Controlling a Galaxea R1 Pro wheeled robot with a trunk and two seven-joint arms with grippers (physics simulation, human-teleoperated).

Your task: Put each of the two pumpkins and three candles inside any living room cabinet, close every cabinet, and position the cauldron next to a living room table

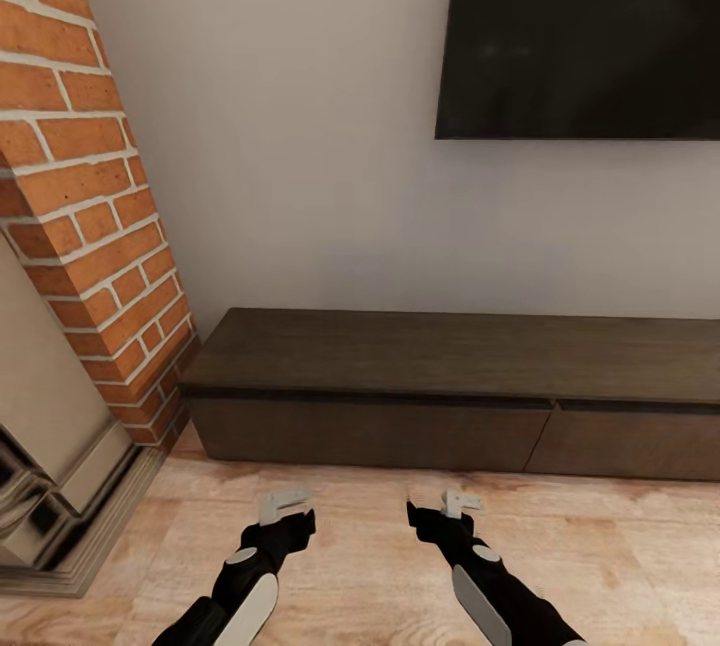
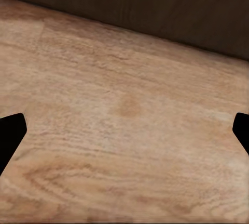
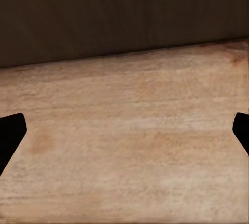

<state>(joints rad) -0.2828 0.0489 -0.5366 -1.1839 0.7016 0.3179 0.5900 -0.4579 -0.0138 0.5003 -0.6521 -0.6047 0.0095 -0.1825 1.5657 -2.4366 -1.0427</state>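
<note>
Cabinet [image 1: 450,386] at 12 o'clock against wall, long axis left to right, drawer fronts flush and shut, contents hidden. Below TV [image 1: 580,31]; brick fireplace [image 1: 80,226] at 10 o'clock. Left gripper [image 1: 285,506] and right gripper [image 1: 450,506] spread wide, empty, over wood floor [image 1: 380,546], just short of drawer fronts.
</note>
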